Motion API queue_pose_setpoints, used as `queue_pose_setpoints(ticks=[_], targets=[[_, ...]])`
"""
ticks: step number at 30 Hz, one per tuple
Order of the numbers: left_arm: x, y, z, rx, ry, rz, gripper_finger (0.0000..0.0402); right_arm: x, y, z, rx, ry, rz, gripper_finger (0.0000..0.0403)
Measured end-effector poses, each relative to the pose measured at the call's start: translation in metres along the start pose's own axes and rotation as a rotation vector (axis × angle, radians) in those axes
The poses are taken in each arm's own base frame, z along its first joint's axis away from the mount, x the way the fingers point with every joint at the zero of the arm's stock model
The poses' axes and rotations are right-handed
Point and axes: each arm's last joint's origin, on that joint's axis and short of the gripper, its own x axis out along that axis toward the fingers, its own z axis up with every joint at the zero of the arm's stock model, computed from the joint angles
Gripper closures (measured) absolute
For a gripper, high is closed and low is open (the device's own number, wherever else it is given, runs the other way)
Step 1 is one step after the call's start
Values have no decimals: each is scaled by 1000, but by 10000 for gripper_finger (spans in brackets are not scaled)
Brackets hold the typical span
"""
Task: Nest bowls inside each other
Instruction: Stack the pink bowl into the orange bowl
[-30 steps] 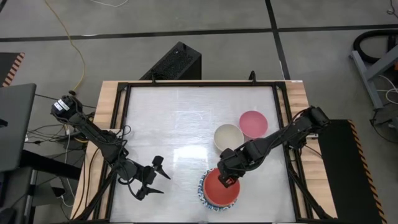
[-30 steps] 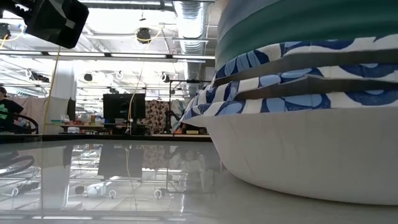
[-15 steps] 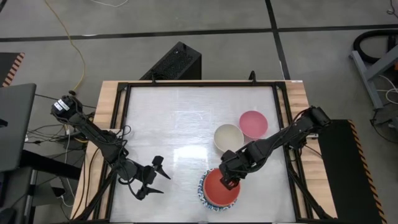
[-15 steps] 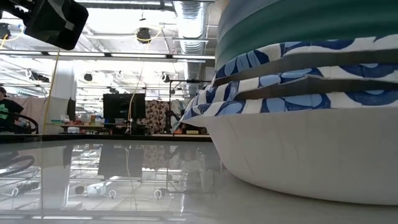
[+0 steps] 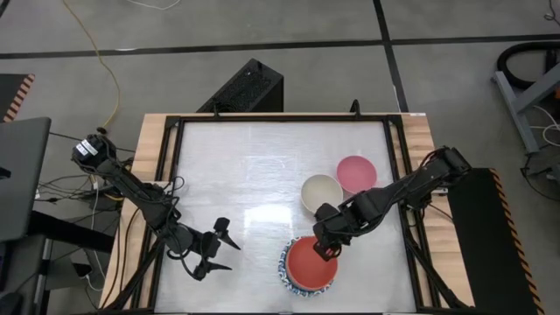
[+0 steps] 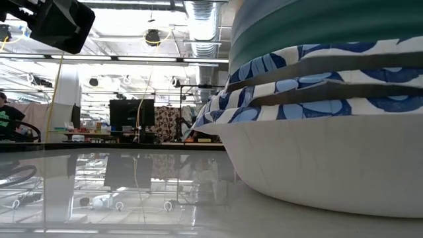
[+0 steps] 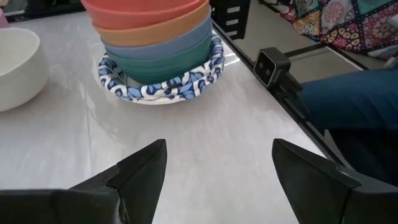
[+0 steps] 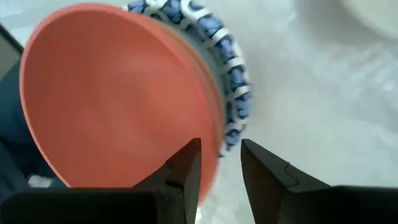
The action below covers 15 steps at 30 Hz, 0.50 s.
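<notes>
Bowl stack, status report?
Right end effector open, at rim of red bowl atop stack. Left end effector open, idle beside it. Cream bowl and pink bowl unstacked. Nothing obstructing.

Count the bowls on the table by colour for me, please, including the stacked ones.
White round bowls with blue patterned rims: 3
Plain green bowl: 1
Plain blue bowl: 1
Orange bowl: 1
Red bowl: 1
Cream bowl: 1
Pink bowl: 1
Total: 9
</notes>
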Motion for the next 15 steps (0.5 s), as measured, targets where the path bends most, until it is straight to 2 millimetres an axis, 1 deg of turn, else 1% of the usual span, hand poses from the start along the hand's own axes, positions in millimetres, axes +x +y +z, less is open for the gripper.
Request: queue_pose_setpoints(ticks=[4, 6, 8, 10, 15], targets=[[0, 0, 0, 3, 4, 1, 122, -22, -3, 1, -1, -96, -27, 270], [0, 0, -1, 3, 6, 1, 122, -28, -4, 0, -2, -163, -57, 277], [0, 0, -1, 3, 11, 8, 122, -29, -4, 0, -8, -199, -67, 291], [0, 1, -1, -5, 13, 16, 122, -26, -3, -1, -24, -200, -75, 314], [0, 1, -2, -23, 14, 19, 122, -10, -3, 0, -39, -183, -124, 386]])
